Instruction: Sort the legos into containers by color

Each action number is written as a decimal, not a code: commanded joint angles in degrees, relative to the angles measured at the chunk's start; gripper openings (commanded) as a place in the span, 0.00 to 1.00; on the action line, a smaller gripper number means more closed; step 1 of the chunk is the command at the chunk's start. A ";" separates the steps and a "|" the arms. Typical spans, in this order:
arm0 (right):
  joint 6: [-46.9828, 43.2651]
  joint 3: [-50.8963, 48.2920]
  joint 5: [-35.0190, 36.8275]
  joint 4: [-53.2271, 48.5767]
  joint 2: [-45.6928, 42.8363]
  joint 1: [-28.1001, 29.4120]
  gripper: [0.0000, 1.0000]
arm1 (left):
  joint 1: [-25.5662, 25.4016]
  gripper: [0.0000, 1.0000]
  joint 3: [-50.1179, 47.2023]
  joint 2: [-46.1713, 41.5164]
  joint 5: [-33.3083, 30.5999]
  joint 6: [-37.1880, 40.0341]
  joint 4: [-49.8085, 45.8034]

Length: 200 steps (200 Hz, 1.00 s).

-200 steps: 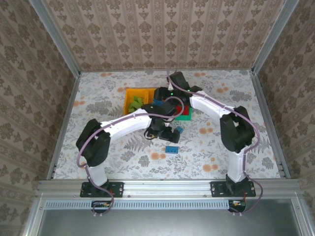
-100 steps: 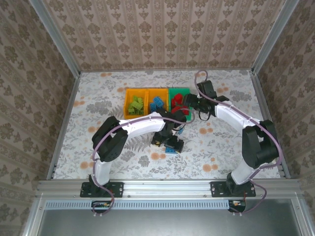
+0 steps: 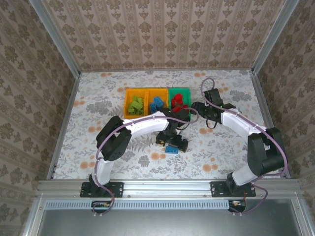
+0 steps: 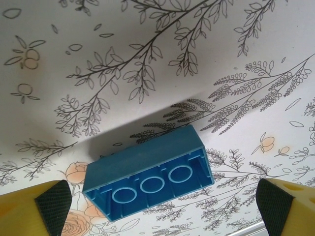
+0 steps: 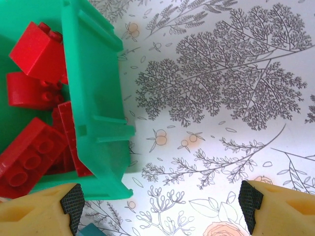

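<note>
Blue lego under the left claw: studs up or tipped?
Tipped: the blue lego shows its hollow underside, with three round tubes, toward the left wrist camera.

A blue brick (image 4: 147, 169) is lying on its side on the table cover (image 4: 147, 49), near the lower middle of the view. Its hollow underside is facing the camera, and three round tubes are showing inside it in a row. The brick is sitting a little tilted, with its right end higher. A soft shadow is falling on the cover just behind it. The cover is white and is carrying a print of thin grey branches, leaves and a few orange flowers. The left gripper (image 4: 162, 200) is standing wide open. Its yellow fingers (image 4: 19, 211) with dark pads (image 4: 51, 204) are showing in the two lower corners, with the brick between them and apart from both.
</note>
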 commanded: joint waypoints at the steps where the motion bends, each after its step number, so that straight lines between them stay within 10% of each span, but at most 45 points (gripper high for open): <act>1: -0.95 -1.22 1.68 -1.42 -2.50 -0.40 0.85 | -0.41 1.00 1.02 1.51 0.98 -0.01 -1.52; 134: 0.23 -4.02 2.19 -1.26 -4.62 -1.00 0.86 | 1.21 0.95 -3.41 1.62 2.20 -1.06 2.17; 200: 0.33 -5.10 2.65 -1.57 -5.24 -1.00 0.86 | 3.29 0.70 -7.25 -1.18 2.13 -1.91 5.17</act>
